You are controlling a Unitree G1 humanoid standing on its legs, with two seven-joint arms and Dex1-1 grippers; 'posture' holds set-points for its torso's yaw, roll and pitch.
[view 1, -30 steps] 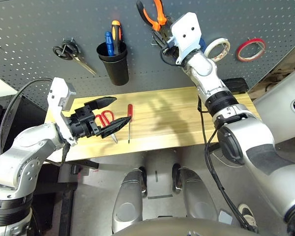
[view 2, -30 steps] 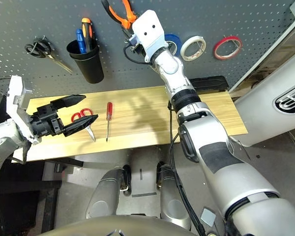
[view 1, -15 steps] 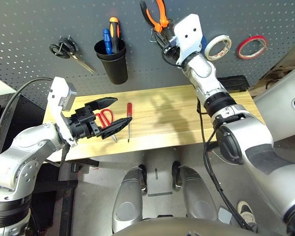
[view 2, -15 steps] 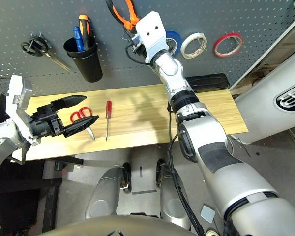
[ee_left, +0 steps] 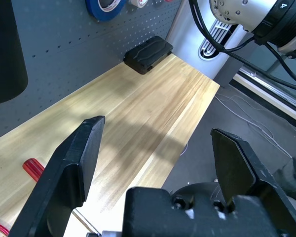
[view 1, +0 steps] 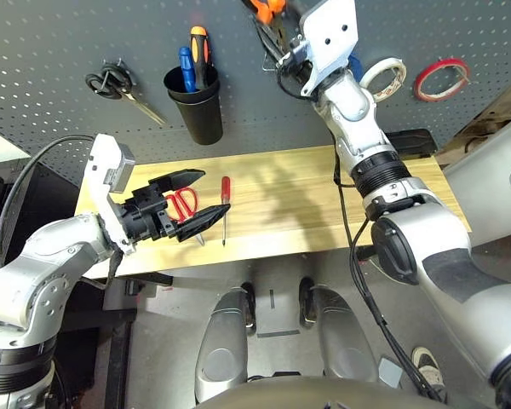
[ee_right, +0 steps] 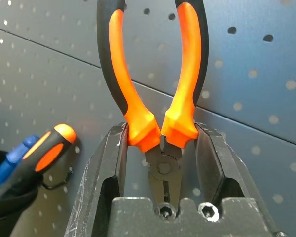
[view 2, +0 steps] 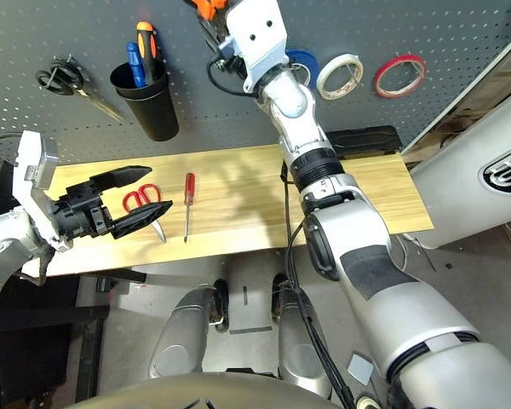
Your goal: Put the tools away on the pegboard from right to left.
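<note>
My right tool (ee_right: 163,148) is clamped on the pliers (ee_right: 155,94), its two fingers squeezing the base of the orange-and-black handles just above the pivot, with the handles pointing up along the pegboard (view 1: 60,51). The pliers are held high against the board, to the left of the blue tape roll (view 2: 302,61), the white tape roll (view 1: 383,77) and the red tape ring (view 1: 441,78), which already hangs furthest right. I judge the pliers to be stiff and fairly heavy for their size, with rubbery grips that should not slip; holding them near the pivot keeps the handles from swinging apart. They are not yet released onto a hook.

My left tool (view 1: 187,198) hovers over the left end of the desk (view 1: 281,200) with its fingers wide apart, holding nothing. Just below and behind it lie the red-handled scissors (view 1: 182,204), and beside them the red-handled screwdriver (view 1: 225,209), flat on the wood. The screwdriver looks light, thin and inclined to roll, best taken across its handle. The scissors are flat and awkward; the handle loops seem the surest hold.

The black cup (view 1: 196,106) on the board holds a blue-handled tool and an orange-and-black screwdriver standing upright. Black-handled scissors (view 1: 119,88) hang to its left.
</note>
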